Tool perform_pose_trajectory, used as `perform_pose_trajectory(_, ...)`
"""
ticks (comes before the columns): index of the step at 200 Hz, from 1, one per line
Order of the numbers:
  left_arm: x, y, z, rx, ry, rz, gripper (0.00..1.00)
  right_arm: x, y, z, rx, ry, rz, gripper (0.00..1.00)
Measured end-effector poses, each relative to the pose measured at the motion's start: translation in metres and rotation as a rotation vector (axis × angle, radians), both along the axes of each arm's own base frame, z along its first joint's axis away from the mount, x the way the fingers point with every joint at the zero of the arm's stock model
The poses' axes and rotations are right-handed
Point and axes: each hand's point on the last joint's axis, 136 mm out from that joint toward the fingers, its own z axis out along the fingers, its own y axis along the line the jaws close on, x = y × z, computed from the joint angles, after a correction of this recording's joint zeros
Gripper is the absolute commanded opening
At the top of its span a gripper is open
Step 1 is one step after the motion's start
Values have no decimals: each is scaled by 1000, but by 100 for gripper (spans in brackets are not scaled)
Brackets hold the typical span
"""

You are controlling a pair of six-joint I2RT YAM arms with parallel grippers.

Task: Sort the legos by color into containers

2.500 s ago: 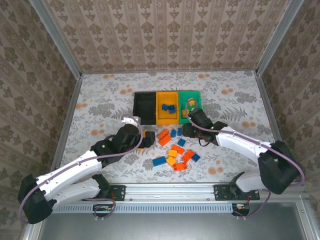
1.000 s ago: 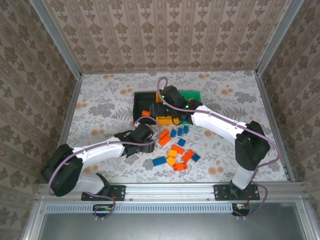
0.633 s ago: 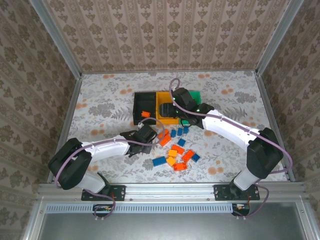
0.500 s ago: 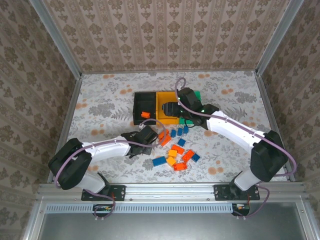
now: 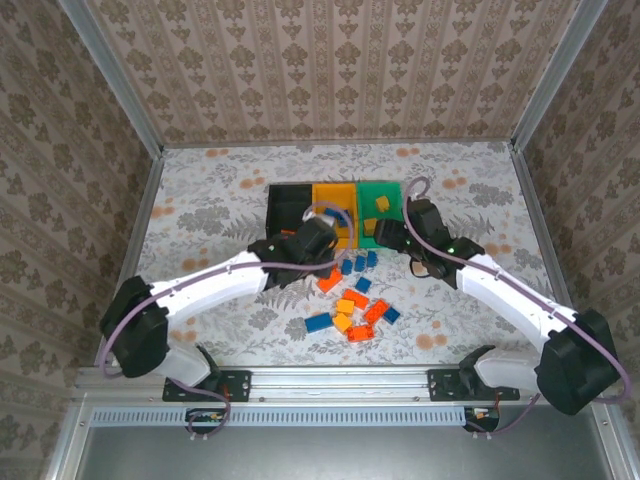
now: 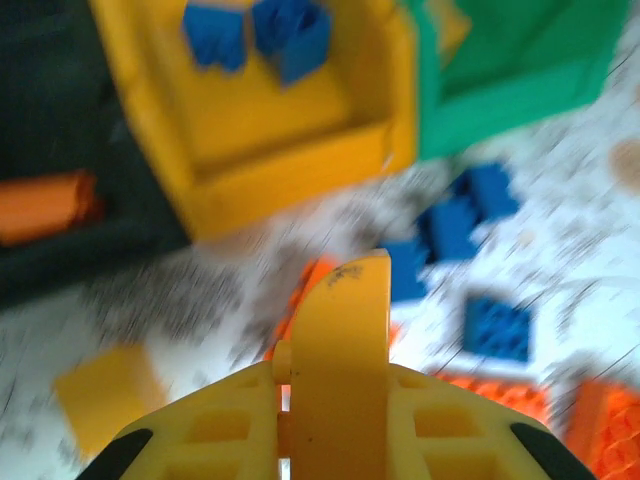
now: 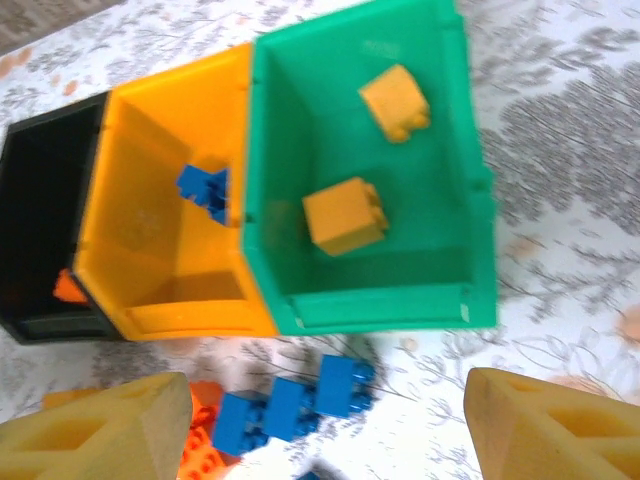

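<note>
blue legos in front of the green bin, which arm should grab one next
Right, probably: the right end effector is open, just above those blue legos. The left end effector is shut, above an orange lego.

The black rectangular plastic bin (image 5: pixel 288 205) is sitting left of the yellow-orange bin (image 5: pixel 330 195), the green bin (image 5: pixel 368 205) right; small plastic bricks (image 5: pixel 354 298) are lying before them

Free table (image 5: pixel 200 215) left of black bin (image 5: pixel 288 205); bricks (image 5: pixel 355 299) mid-table.
</note>
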Motion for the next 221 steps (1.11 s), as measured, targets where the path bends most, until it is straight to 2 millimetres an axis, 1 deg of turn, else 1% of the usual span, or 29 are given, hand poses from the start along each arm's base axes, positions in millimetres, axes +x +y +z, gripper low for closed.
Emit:
perform_pose_trajectory(15,20,-32,16,-41,-34,-32,17,-8,-11,-12,-13,23,-25,74)
perform_pose_trajectory(30,37,-58,20,-62,-47,-59,17,-15,-20,-21,-25,42,-45,74)
perform_pose_trajectory(38,49,-72,19,-67,-51,-71,17,-20,-24,-26,-28,54,-55,74)
perform_pose_trajectory(52,66,-90,14,-70,-55,-86,18,-24,-27,-28,-32,61,-62,74)
perform_pose_trajectory(88,106,-123,-5,-75,-53,-99,20,-33,-33,-30,-29,58,-70,74)
perform_pose_trajectory(94,112,-127,-9,-78,-50,-97,22,-34,-34,-30,-30,59,-70,74)
perform_pose_trajectory(105,120,-133,-14,-82,-44,-97,28,-36,-35,-30,-30,60,-72,74)
perform_pose_trajectory(125,131,-141,-21,-84,-31,-96,45,-37,-36,-29,-28,56,-71,74)
perform_pose_trajectory(146,131,-144,-21,-87,-21,-104,61,-38,-36,-28,-27,56,-69,75)
perform_pose_trajectory(159,128,-147,-16,-97,-25,-110,69,-40,-36,-30,-30,67,-62,75)
perform_pose_trajectory(177,116,-145,-7,-113,-36,-121,80,-43,-34,-34,-32,77,-48,74)
perform_pose_trajectory(192,102,-134,4,-134,-44,-122,86,-45,-31,-38,-29,91,-23,72)
perform_pose_trajectory(207,82,-120,24,-170,-60,-127,93,-47,-26,-44,-24,116,8,73)
perform_pose_trajectory(212,77,-115,31,-187,-67,-124,99,-49,-23,-47,-22,129,23,73)
perform_pose_trajectory(221,67,-106,44,-216,-84,-126,100,-51,-17,-54,-28,151,52,73)
